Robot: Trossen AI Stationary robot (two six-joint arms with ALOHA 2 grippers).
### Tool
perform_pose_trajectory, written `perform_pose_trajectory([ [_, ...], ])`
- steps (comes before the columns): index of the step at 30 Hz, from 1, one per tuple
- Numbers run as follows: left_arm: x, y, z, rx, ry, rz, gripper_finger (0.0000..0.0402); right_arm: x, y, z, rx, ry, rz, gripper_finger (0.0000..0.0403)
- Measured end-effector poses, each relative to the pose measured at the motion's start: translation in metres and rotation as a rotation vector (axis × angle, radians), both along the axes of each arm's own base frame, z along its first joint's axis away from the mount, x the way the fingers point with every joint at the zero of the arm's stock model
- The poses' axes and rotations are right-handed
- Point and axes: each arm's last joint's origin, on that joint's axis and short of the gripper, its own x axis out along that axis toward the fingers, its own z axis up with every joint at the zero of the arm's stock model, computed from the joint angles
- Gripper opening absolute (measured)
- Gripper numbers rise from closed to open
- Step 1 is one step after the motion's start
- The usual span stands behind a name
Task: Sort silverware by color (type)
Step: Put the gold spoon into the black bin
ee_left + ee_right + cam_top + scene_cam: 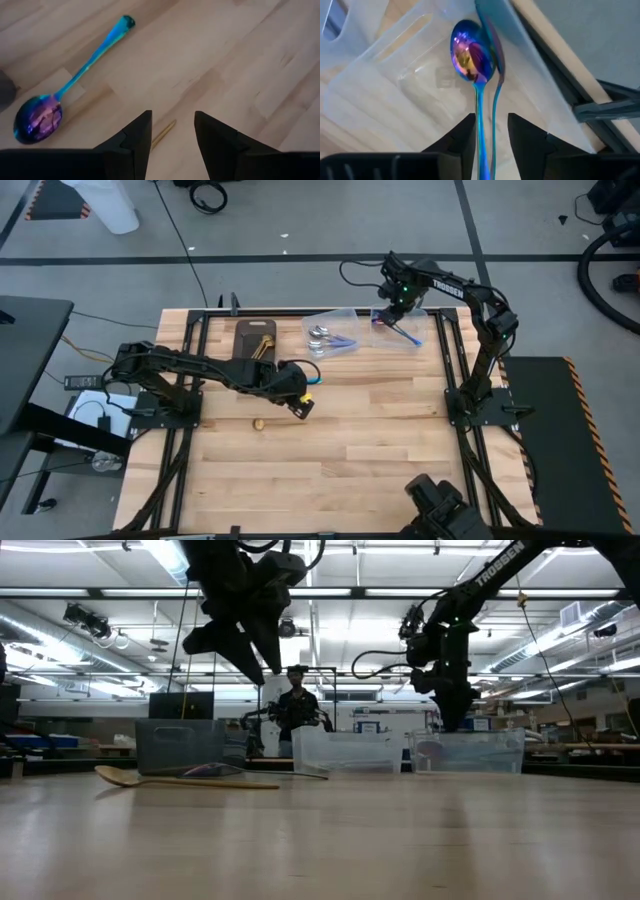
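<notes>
Your right gripper sits over the clear container at the far right of the table, with two rainbow spoons lying inside the container below its opening fingers. The handles run out of the picture's bottom edge between the two dark fingers, but they do not press on them; a narrow gap shows on one side.

Your left gripper hangs above the bare wood near the table's middle, its fingers spread apart and holding nothing. Another rainbow spoon lies flat on the boards just ahead of it. Between those fingertips you catch only the tip of a gold handle; the rest is cut off behind the fingers.

From the high view, a gold spoon shows as a small spot on the wood beside the left gripper, and the low view shows it lying flat. The dark tray at the far edge holds gold pieces, partly hidden by the left arm. The middle clear container holds silver spoons, too small to count.
</notes>
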Motion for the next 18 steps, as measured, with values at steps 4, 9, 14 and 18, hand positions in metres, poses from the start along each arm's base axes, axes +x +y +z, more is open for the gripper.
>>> perform_pose_trajectory([
  [4, -0.003, -0.001, -0.002, -0.028, 0.037, -0.027, 0.0157, 0.002, 0.006, 0.000, 0.034, 0.013, 0.016, 0.0126],
  [9, -0.004, -0.001, -0.002, -0.006, 0.060, -0.079, 0.0157, 0.009, 0.013, 0.004, 0.030, 0.000, 0.043, 0.0124],
  [14, -0.006, -0.001, -0.003, 0.010, 0.086, -0.109, 0.0157, 0.014, 0.019, 0.008, 0.018, -0.005, 0.067, 0.0124],
  [18, -0.007, 0.002, -0.004, 0.070, 0.111, -0.164, 0.0157, 0.018, 0.027, 0.017, -0.004, -0.022, 0.082, 0.0124],
])
